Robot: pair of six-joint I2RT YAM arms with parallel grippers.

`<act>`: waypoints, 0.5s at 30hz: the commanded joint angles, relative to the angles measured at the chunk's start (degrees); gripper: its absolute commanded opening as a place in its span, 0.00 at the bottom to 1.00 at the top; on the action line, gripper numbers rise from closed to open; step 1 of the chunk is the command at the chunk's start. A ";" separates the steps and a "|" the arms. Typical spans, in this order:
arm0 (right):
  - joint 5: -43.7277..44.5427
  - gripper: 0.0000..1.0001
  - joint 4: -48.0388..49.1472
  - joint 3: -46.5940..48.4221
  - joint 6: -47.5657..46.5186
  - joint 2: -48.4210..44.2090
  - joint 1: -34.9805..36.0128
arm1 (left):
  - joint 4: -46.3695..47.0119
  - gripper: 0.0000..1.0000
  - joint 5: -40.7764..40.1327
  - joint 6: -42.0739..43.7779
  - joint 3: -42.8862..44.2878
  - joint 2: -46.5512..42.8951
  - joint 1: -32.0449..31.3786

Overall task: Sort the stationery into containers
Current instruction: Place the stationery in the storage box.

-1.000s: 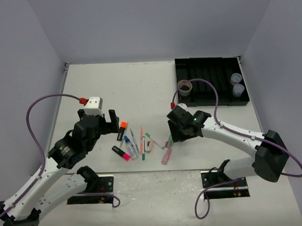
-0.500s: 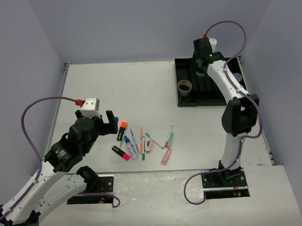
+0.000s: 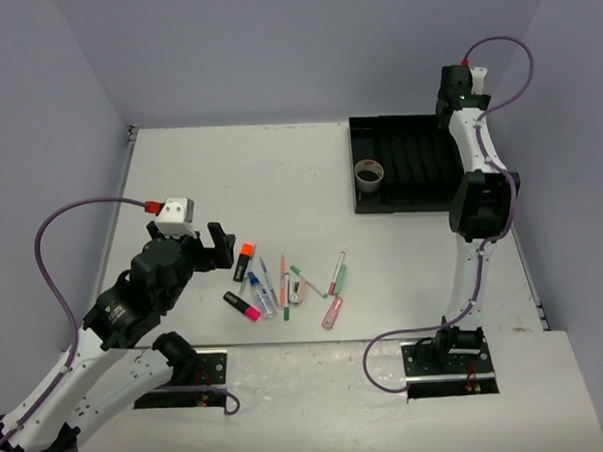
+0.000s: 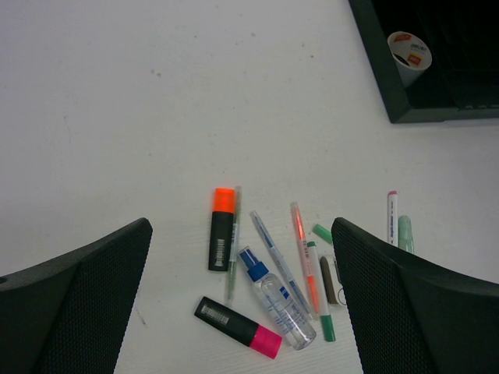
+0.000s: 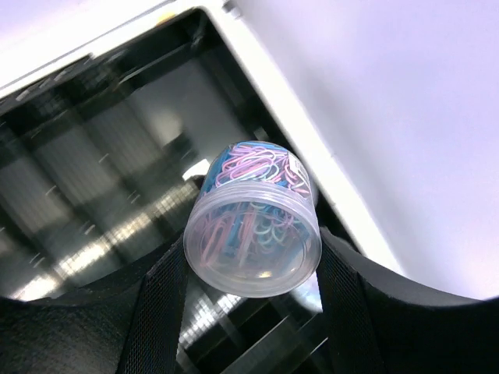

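My right gripper [image 5: 253, 274] is shut on a clear round tub [image 5: 253, 222] full of pink and blue paper clips. It holds the tub above the far right corner of the black compartment tray [image 5: 93, 156]. In the top view that gripper [image 3: 455, 99] is high over the tray [image 3: 419, 166]. The grey-brown tape roll [image 3: 369, 173] stands in the tray's left end. My left gripper [image 4: 245, 312] is open above the pile: an orange highlighter [image 4: 222, 227], a pink highlighter [image 4: 238, 327], a small spray bottle [image 4: 277, 300] and several thin pens [image 4: 306, 257]. The other tubs are hidden.
The pile lies near the table's front middle [image 3: 284, 282], with a pink pen [image 3: 332, 312] and a green pen [image 3: 338, 274] to its right. Walls close the table at the back and both sides.
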 commanded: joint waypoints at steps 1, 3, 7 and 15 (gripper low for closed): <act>4.13 0.00 8.13 3.76 -7.74 1.10 -0.57 | 2.20 1.00 0.39 1.70 -0.72 -0.83 0.08; 3.93 0.00 8.81 4.05 -10.13 3.06 -1.61 | 2.12 1.00 0.13 1.70 -0.72 -0.91 0.08; -3.74 0.03 8.69 3.72 -9.54 4.62 -3.53 | 2.20 1.00 0.12 1.70 -0.81 -0.72 0.00; -9.26 0.03 11.15 5.33 -14.13 8.63 -4.07 | 2.11 1.00 0.05 1.61 -0.79 -0.11 0.06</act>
